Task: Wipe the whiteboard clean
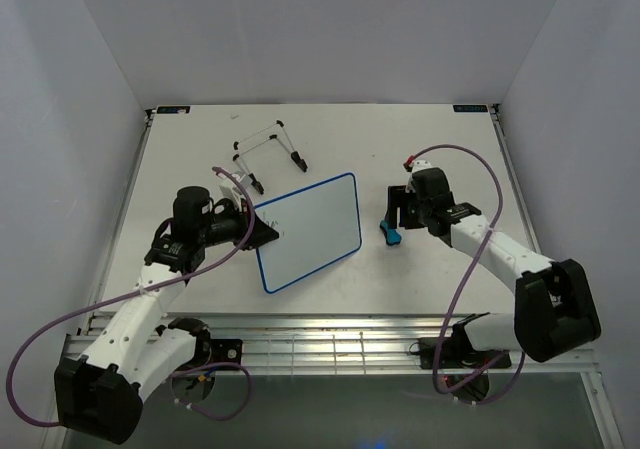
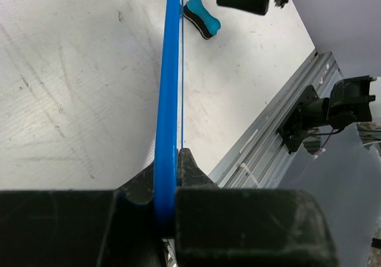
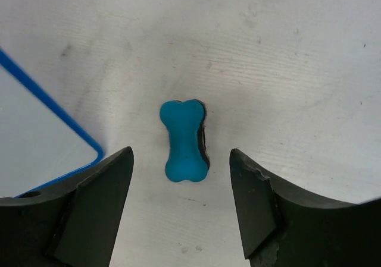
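The whiteboard [image 1: 308, 233], white with a thin blue frame, is held up over the middle of the table; its face has small dark marks near the left edge. My left gripper [image 1: 268, 231] is shut on its left edge; the left wrist view shows the blue frame [image 2: 168, 100] edge-on, pinched between the jaws. The small blue bone-shaped eraser [image 1: 389, 235] lies on the table right of the board. My right gripper [image 1: 395, 219] hovers over it, open and empty; in the right wrist view the eraser [image 3: 184, 140] sits between and just ahead of the fingertips [image 3: 107, 178], with the board's corner [image 3: 89, 145] at left.
A thin wire stand [image 1: 268, 154] with black feet stands behind the board near the table's back. The aluminium rail [image 1: 320, 334] runs along the near edge. White walls enclose the table on three sides.
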### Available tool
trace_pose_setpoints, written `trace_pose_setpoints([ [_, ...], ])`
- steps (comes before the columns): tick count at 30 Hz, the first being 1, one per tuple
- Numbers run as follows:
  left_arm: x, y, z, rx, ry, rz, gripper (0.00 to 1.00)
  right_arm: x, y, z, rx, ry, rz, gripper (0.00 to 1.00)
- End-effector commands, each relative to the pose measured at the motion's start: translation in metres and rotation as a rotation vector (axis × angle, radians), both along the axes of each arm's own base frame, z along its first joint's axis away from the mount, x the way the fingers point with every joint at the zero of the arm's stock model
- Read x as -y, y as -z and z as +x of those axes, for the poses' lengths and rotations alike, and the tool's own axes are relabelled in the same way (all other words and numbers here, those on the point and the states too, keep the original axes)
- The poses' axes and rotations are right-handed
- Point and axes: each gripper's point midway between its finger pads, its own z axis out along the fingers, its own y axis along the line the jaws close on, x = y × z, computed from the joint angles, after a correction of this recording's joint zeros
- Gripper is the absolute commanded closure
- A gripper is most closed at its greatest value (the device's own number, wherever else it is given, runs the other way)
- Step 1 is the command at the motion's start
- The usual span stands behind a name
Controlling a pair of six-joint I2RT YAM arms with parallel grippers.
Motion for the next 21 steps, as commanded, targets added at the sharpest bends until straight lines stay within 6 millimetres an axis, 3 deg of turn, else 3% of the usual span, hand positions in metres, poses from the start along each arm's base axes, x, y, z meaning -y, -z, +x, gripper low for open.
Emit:
trace_pose_setpoints([
  [1, 0.006, -0.028, -0.004, 0.15, 0.086, -0.028, 1.0, -0.019, -0.062, 0.005, 0.15, -0.129, 0.083, 0.28],
  [2, 0.009, -0.028, -0.009, 0.151, 0.118, -0.042, 1.0, -0.026, -0.073, 0.003, 0.18, -0.18, 0.107, 0.27],
  [3, 0.01, -0.031, -0.011, 0.169, 0.136, -0.052, 1.0, -0.034, -0.098, 0.0, 0.243, -0.243, 0.145, 0.26],
  [5, 0.014, -0.035, -0.017, 0.193, 0.179, -0.077, 1.0, -0.063, -0.125, -0.023, 0.292, -0.476, 0.248, 0.23],
  [7, 0.016, -0.043, -0.022, 0.242, 0.213, -0.096, 1.0, -0.082, -0.159, -0.046, 0.328, -0.647, 0.344, 0.23],
  [8, 0.018, -0.049, -0.027, 0.26, 0.244, -0.113, 1.0, -0.084, -0.165, -0.049, 0.331, -0.666, 0.355, 0.23],
  [15, 0.03, -0.1, -0.059, 0.416, 0.446, -0.254, 1.0, -0.058, -0.185, -0.053, 0.328, -0.561, 0.32, 0.17],
  [19, 0.034, -0.106, -0.07, 0.373, 0.567, -0.313, 1.0, -0.05, -0.202, -0.068, 0.335, -0.569, 0.372, 0.17],
  [21, 0.036, -0.105, -0.066, 0.355, 0.583, -0.318, 1.0, -0.046, -0.211, -0.076, 0.366, -0.562, 0.373, 0.15],
])
